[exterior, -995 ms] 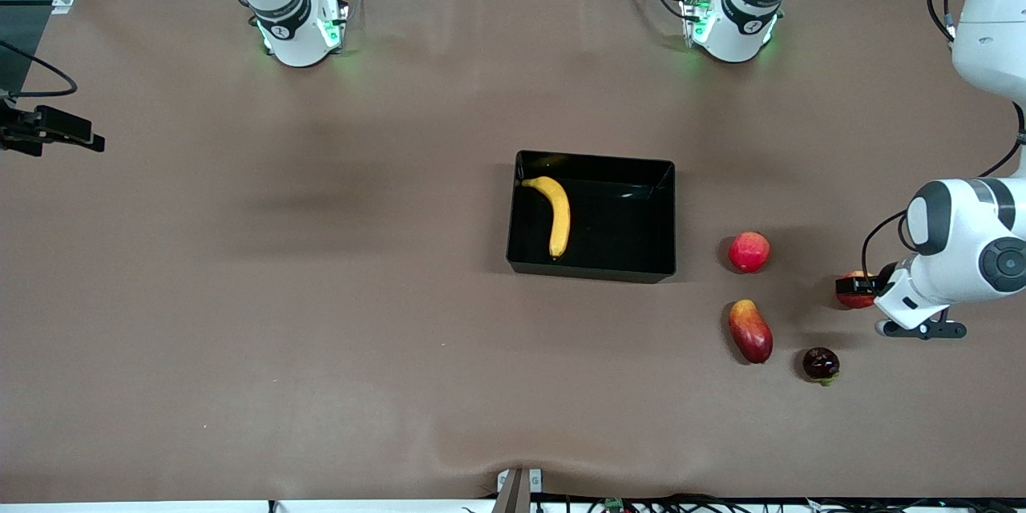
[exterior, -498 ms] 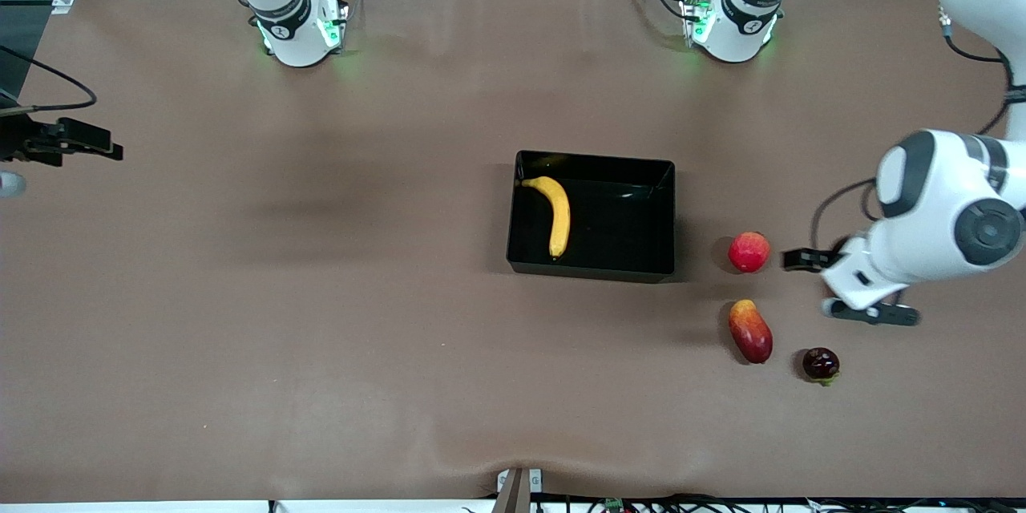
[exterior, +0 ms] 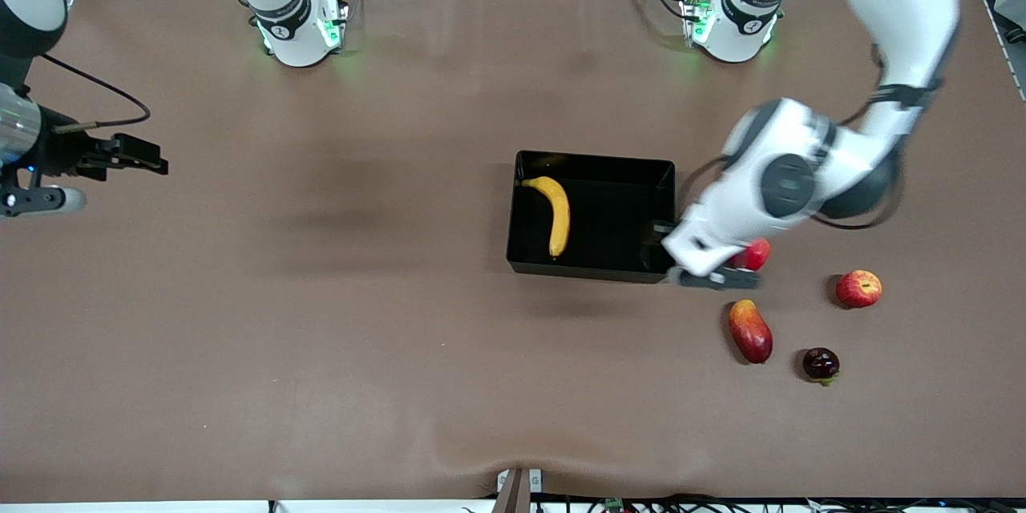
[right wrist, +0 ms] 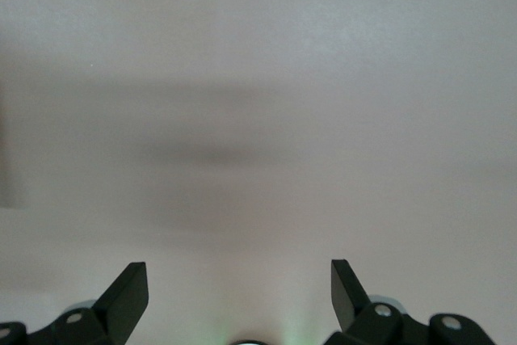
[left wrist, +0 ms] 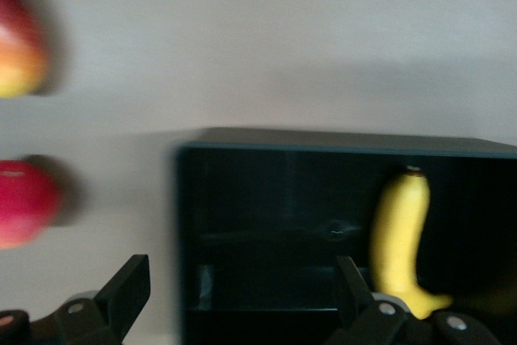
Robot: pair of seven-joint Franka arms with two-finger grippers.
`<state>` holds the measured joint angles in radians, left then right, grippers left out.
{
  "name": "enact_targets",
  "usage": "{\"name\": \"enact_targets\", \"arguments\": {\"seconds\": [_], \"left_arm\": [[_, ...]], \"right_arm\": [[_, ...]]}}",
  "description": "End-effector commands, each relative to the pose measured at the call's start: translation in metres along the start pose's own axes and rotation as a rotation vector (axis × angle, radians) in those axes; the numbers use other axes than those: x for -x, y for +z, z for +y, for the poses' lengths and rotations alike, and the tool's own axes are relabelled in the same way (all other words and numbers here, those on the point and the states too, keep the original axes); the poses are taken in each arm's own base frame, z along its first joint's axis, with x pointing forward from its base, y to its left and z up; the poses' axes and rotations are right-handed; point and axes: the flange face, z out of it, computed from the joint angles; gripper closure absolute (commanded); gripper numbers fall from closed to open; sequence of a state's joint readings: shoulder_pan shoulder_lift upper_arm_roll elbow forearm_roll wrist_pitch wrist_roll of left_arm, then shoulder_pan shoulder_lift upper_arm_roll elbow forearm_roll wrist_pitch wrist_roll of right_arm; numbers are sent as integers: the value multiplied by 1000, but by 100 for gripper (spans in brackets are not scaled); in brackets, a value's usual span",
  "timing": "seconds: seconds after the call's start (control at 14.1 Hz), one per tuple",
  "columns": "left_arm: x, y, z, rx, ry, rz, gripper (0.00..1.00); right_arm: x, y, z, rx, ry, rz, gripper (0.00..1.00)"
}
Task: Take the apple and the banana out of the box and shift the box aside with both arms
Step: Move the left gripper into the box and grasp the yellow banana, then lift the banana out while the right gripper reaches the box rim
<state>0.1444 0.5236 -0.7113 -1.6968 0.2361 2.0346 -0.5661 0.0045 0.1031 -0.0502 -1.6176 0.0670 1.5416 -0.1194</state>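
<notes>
The black tray [exterior: 591,164] lies mid-table with the yellow banana [exterior: 555,214] inside it. The red apple with yellowish patches [exterior: 858,288] lies on the table toward the left arm's end. My left gripper [exterior: 662,239] is open and empty over the tray's wall at the left arm's end. In the left wrist view its fingers [left wrist: 129,292] straddle that wall of the tray [left wrist: 266,145], and the banana [left wrist: 400,236] shows inside. My right gripper [exterior: 154,161] is open and empty over bare table at the right arm's end, as the right wrist view [right wrist: 240,280] shows.
A pinkish-red round fruit [exterior: 756,255] lies beside the tray, partly hidden under the left arm. A red-orange mango [exterior: 750,330] and a small dark fruit [exterior: 821,363] lie nearer the front camera. The pinkish-red fruit and the mango also show in the left wrist view [left wrist: 23,204].
My left gripper has moved from the apple to the tray's wall, empty; the apple stays on the table. My right gripper has moved a little toward the table's middle.
</notes>
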Motion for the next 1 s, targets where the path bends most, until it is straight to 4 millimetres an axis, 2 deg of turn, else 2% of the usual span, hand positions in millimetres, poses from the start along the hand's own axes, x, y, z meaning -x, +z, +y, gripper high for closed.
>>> {"name": "enact_targets", "arguments": {"seconds": [0.0, 0.21, 0.36, 0.57, 0.64, 0.71, 0.78, 0.85, 0.92], "left_arm": [[18, 39, 47, 14, 15, 40, 0], [36, 102, 92, -11, -29, 56, 0], [44, 138, 105, -51, -36, 77, 0], [49, 175, 112, -46, -54, 101, 0], [52, 185, 114, -61, -45, 104, 16], [52, 187, 116, -60, -58, 103, 41], [56, 188, 122, -60, -77, 104, 68], [57, 187, 126, -56, -106, 107, 99], [58, 182, 131, -52, -128, 116, 100]], "right_arm": [[-16, 17, -4, -49, 15, -5, 0], [-18, 21, -7, -67, 13, -8, 0], [-21, 30, -8, -68, 11, -31, 0], [-21, 49, -12, -109, 16, -62, 0], [-22, 53, -14, -136, 18, -67, 0], [-25, 60, -17, -148, 16, -78, 0], [-27, 63, -23, -159, 10, -83, 0], [-28, 66, -30, -161, -1, -89, 0], [-30, 70, -39, -158, -14, -97, 0]]}}
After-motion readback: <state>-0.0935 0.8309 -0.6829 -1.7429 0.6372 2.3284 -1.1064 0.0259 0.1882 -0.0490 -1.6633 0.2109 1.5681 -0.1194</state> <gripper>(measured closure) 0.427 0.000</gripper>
